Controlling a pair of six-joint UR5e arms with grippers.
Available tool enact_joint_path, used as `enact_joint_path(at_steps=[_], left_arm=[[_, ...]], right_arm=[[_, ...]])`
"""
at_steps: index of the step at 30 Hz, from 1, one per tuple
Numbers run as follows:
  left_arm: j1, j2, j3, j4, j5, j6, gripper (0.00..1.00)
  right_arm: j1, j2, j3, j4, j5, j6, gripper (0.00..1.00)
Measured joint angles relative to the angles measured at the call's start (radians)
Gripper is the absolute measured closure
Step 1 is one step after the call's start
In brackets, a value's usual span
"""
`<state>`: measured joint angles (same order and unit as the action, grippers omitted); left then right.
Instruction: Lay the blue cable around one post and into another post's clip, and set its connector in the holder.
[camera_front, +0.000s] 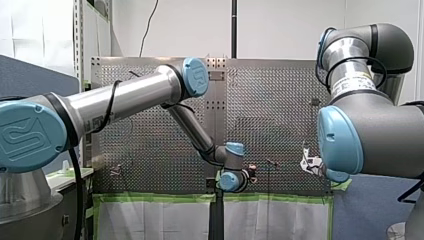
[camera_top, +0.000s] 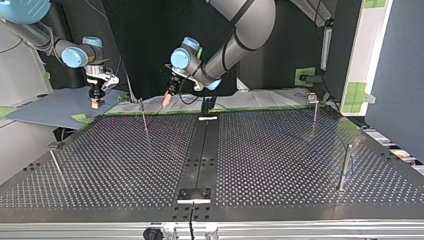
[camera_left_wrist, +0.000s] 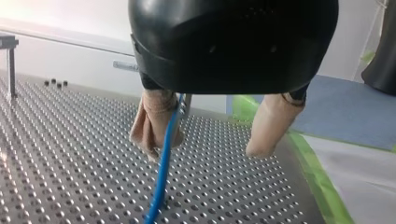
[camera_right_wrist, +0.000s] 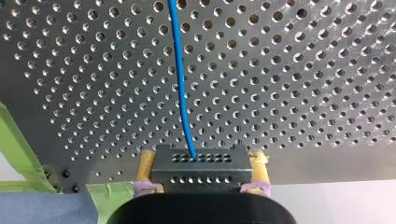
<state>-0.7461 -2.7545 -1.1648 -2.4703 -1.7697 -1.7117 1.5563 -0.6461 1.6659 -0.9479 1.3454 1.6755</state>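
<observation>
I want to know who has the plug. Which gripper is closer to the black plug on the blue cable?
Right. My right gripper clamps the plug between its yellow pads. My left gripper hangs open further along the cable, apart from the plug.

You'll see a perforated metal bench (camera_top: 280, 150), green tape (camera_left_wrist: 322, 186) along its edge, and a blue-grey sheet (camera_top: 50, 107) lying just beyond it at the top view's left.
</observation>
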Motion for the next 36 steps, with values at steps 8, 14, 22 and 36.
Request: enact_joint_path(at_steps=[8,14,22,36], left_arm=[[-0.020,0.028,-0.002,-0.002,-0.006,0.042,0.00],[-0.028,0.030,-0.009,-0.005,-0.016,0.049,0.00],[-0.038,0.064,-0.026,-0.006,-0.017,0.070,0.00],[-0.051,0.085,-0.031,-0.026,-0.015,0.077,0.00]], right_arm=[[-0.002,0.003,0.000,0.001,0.000,0.000,0.99],[-0.006,0.005,0.001,0.003,0.000,0.000,0.99],[-0.007,0.008,0.001,0.003,0.000,0.000,0.99],[-0.012,0.014,0.000,-0.002,-0.012,0.007,0.99]])
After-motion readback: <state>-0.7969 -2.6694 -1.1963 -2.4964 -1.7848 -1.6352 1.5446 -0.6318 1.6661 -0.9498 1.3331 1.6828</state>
